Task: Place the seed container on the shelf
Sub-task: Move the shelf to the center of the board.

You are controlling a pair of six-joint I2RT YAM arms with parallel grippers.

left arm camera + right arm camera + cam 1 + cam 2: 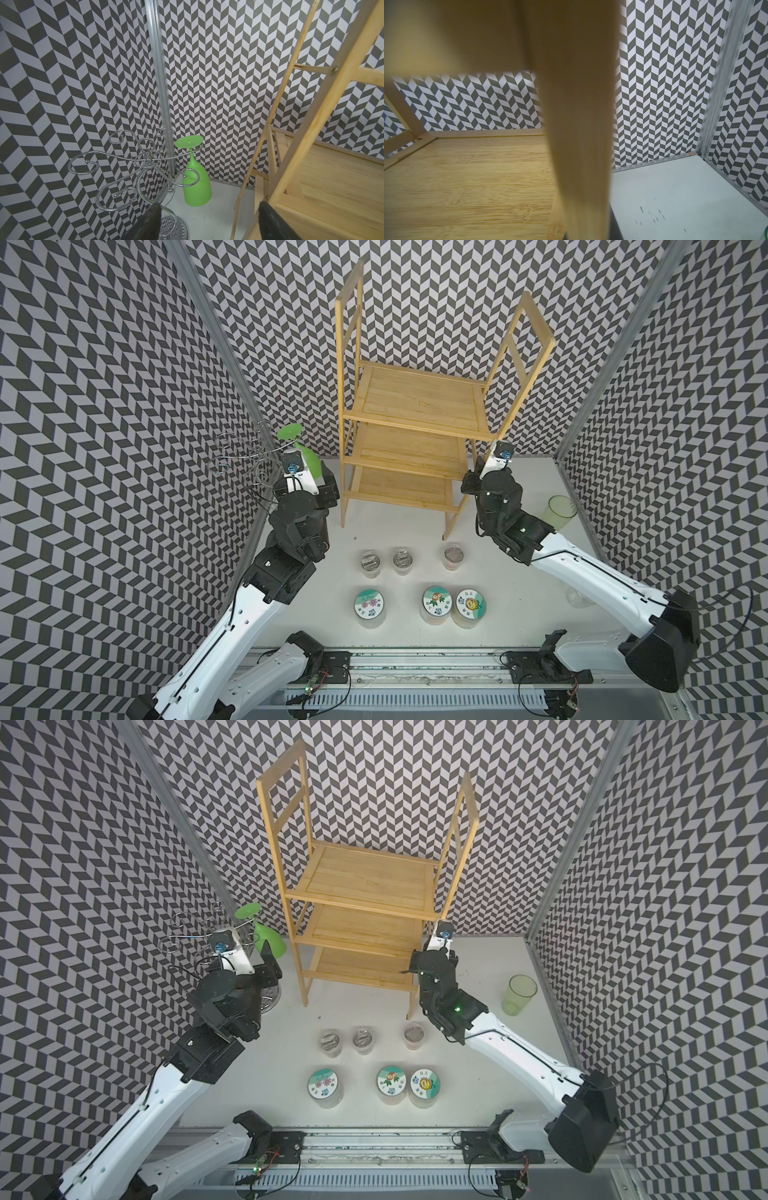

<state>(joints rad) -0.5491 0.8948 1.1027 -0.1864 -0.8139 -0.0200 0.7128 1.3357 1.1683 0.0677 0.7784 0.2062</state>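
Tall bamboo shelf (pixel 419 402), three solid tiers and ladder-like side frames, stands upright at the table's 12 o'clock near the back wall. At its 6 o'clock, two rows of clear jars stand upright on the table: three small silver-topped jars (pixel 402 560) nearer the shelf, three wider picture-lid jars (pixel 436 601) further toward 6 o'clock. Which jar holds seeds can't be told.

Both arms reach forward; left gripper (pixel 208 207) parted, right gripper (pixel 414 966) closed.
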